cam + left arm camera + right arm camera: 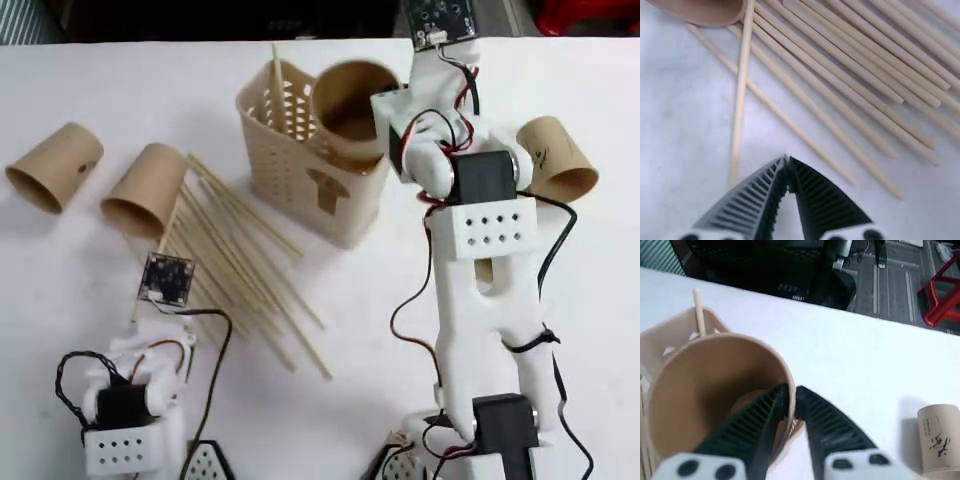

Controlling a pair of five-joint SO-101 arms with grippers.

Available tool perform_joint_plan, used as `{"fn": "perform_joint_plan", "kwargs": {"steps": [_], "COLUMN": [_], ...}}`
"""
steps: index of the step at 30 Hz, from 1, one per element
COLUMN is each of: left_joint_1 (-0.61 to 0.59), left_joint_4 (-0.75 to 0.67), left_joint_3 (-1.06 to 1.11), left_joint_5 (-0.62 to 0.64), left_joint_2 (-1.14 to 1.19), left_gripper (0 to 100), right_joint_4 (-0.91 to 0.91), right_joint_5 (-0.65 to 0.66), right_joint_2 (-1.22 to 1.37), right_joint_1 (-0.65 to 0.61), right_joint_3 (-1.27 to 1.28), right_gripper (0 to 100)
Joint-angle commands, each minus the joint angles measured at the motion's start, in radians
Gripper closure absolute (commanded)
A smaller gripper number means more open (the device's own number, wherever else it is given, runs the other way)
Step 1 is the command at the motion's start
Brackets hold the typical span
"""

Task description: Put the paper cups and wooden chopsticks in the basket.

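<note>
Pinching the rim of a paper cup between jaws closed almost together, one finger inside the wall and one outside, the right gripper hangs over the basket. The basket stands near the far edge of the desk, about midway along it. The held cup sits mouth-up in the basket's right-hand end, with its rim above the basket's own. A single chopstick stands upright in the other end (its tip pokes above the lattice wall).

On the left half of the desk, the loose chopsticks lie fanned out between the basket and the near edge. The left gripper hovers low over bare desk just beside them. Its jaws meet tip to tip with nothing between them.

Two more cups lie on their sides toward the left edge. The outer cup is nearest that edge, and the inner cup lies close beside it at the far end of the fan. A fourth cup lies on its side toward the right edge, beyond the right arm and well apart from the basket.
</note>
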Motion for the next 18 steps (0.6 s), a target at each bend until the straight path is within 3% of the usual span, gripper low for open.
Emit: {"fn": "perform_joint_plan", "kwargs": {"steps": [1,3,6,12,16,18], "left_joint_1": [-0.013,-0.013,-0.016,-0.202,-0.263,-0.277], "left_joint_4": [-0.002,-0.002,-0.005,-0.025,-0.12,-0.144], "left_joint_3": [-0.008,-0.009,-0.02,-0.146,-0.247,-0.285], "left_joint_5": [-0.008,-0.008,-0.009,-0.009,-0.017,-0.12], "left_joint_2": [-0.008,-0.008,-0.01,-0.01,-0.01,-0.01], "left_gripper": [98,98,98,98,98,98], "right_joint_4": [0.07,0.147,0.257,0.487,0.536,0.507], "right_joint_5": [-0.009,-0.003,-0.002,0.0,0.0,0.0], "right_joint_2": [-0.016,-0.038,-0.079,-0.157,-0.203,-0.237], "right_joint_1": [0.01,0.012,0.013,0.012,0.012,0.012], "right_joint_3": [-0.012,-0.041,-0.068,-0.054,0.058,0.157], "right_gripper": [82.4,76.5,75.5,75.5,75.5,75.5]}}
